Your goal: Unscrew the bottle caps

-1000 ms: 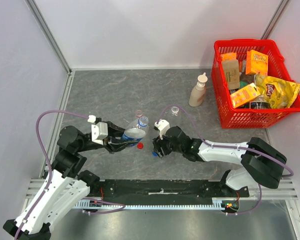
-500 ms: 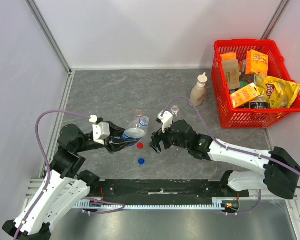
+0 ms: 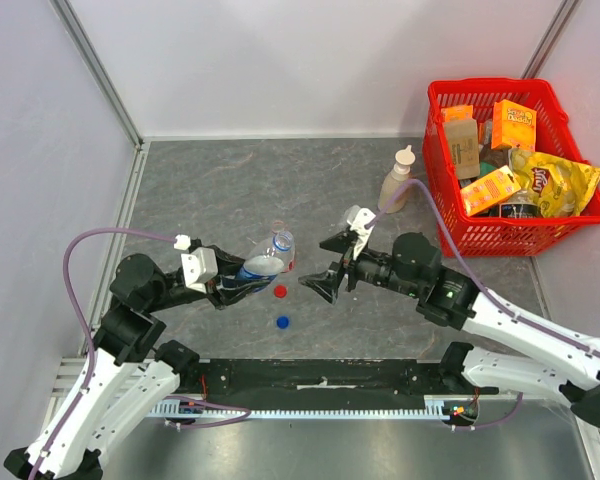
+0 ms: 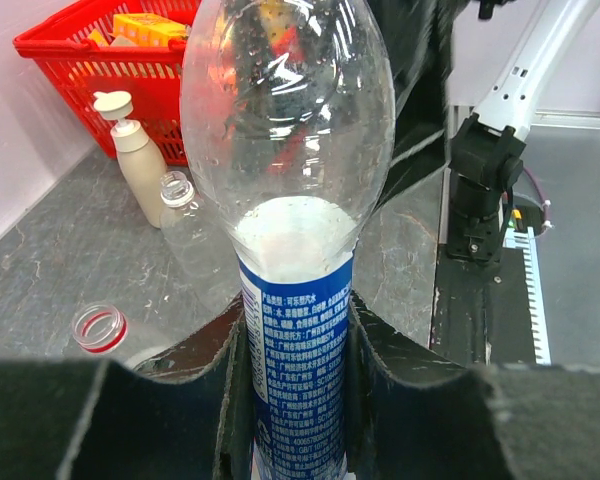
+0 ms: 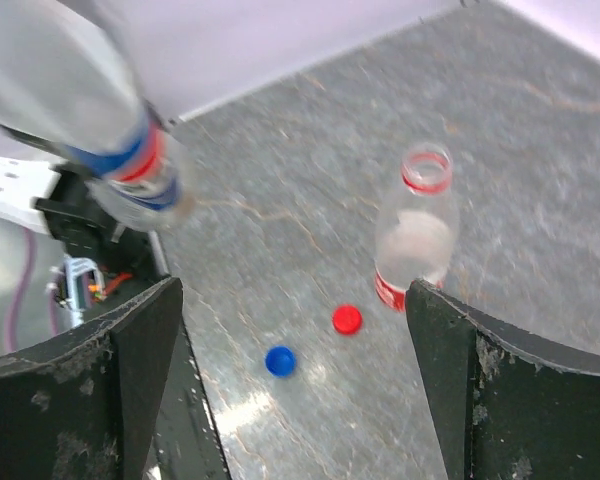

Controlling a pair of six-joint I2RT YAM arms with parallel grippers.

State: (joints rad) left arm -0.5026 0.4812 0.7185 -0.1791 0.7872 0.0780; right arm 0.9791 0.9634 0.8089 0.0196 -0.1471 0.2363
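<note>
My left gripper (image 4: 295,345) is shut on the blue-labelled bottle (image 4: 290,200), gripping its label and holding it tilted above the table (image 3: 263,265). A blue cap (image 3: 283,322) and a red cap (image 3: 280,292) lie loose on the table just right of it. The right wrist view shows the same blue cap (image 5: 279,360) and red cap (image 5: 347,319). My right gripper (image 3: 326,265) hangs open and empty above the table, right of the caps. The red-labelled bottle (image 5: 415,235) stands upright with a bare neck. The unlabelled bottle (image 4: 185,215) stands uncapped beyond it.
A beige bottle with a pointed nozzle (image 3: 397,181) stands at the back. To its right is a red basket (image 3: 438,190) full of snack packs. An aluminium rail (image 3: 320,385) runs along the near table edge, and white walls close the left and back.
My right gripper opened wide, let go of the blue cap and drew up and back to the right. The blue cap now lies on the table. The left gripper kept its hold.
</note>
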